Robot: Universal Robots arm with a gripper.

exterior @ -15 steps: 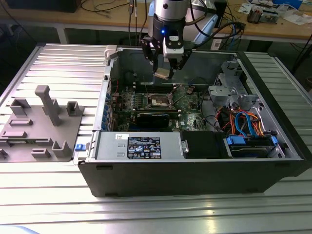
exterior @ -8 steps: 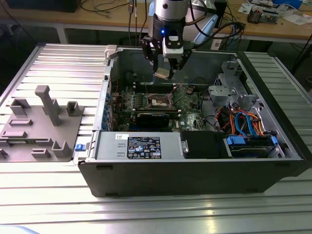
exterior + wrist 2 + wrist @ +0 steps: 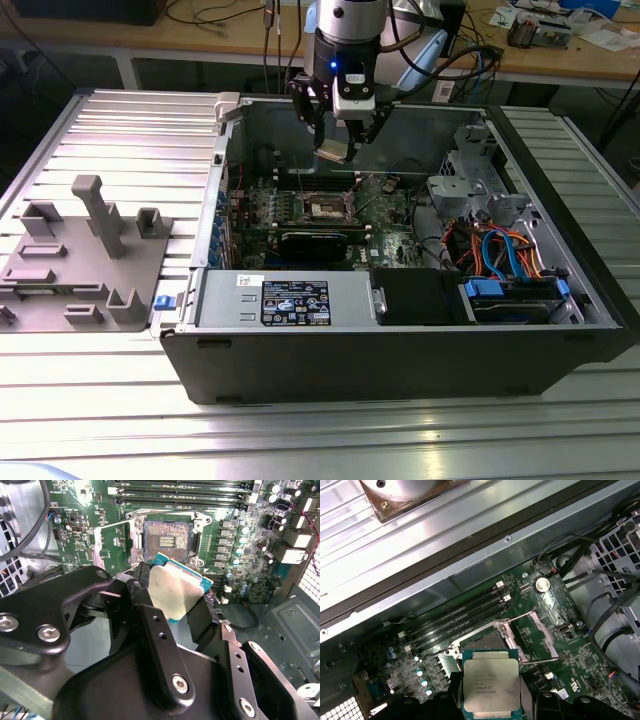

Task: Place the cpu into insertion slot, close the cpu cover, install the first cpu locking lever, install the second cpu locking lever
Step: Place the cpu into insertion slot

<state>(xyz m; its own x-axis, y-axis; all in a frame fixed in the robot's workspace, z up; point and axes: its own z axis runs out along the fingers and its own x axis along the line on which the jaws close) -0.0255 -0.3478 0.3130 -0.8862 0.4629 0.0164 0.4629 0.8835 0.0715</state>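
Claw (image 3: 338, 148) pinches the cpu (image 3: 491, 687) above the bare insertion slot (image 3: 167, 541), memory slots (image 3: 180, 500) just beside; open case (image 3: 400, 350) holds the green board (image 3: 392, 214).

In the first wrist view, the cpu (image 3: 490, 682) clamped between my fingers (image 3: 449, 696) covered part of the insertion slot (image 3: 481, 639), and the picture's edge cut those fingers short. In the second wrist view, my gripper (image 3: 177, 590) hid one corner of the cpu. In the exterior view, the top edge cut off my arm (image 3: 350, 25), and the insertion slot's inside was too small to tell.
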